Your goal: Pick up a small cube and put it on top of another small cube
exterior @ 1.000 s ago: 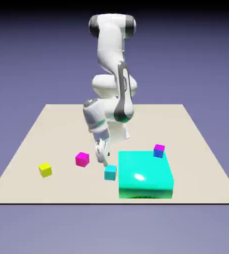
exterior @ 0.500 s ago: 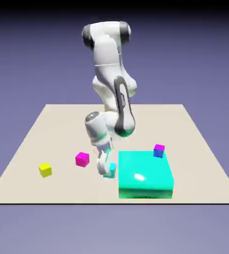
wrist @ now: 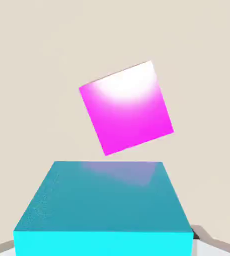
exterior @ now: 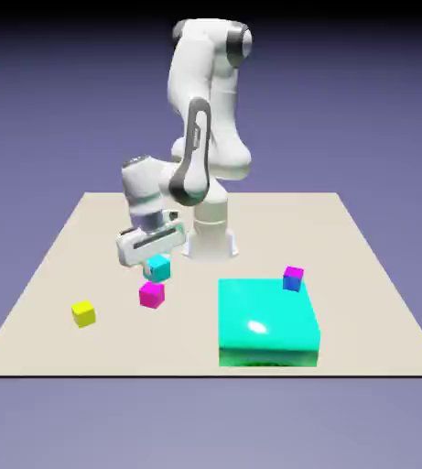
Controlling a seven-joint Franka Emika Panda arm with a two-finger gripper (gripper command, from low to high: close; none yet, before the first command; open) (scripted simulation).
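Leftmost in the exterior view, the yellow cube [exterior: 84,314] sits on the tan table [exterior: 187,353], to the left of the magenta cube [exterior: 152,295] and a little nearer the camera. Next comes the magenta cube itself, resting on the table. The gripper [exterior: 157,266] hangs above it in the picture, its pincer clamped on the small cyan cube [exterior: 158,269], which is held up off the table. In the hand view the cyan cube fills the bottom between the fingers, a faint pinkish patch on its upper face, and the magenta cube shows just past its edge, tilted in the picture, with a bright white glare.

To the right of the magenta cube, the white arm [exterior: 192,160] carries small lettering [exterior: 196,137] on a dark strip, too small to read. Farther right of it and toward the camera lies the large cyan block [exterior: 265,316], glossy, with green along its lower edge. Rightmost is the cube with magenta top and blue sides [exterior: 293,279], at the block's far right part.
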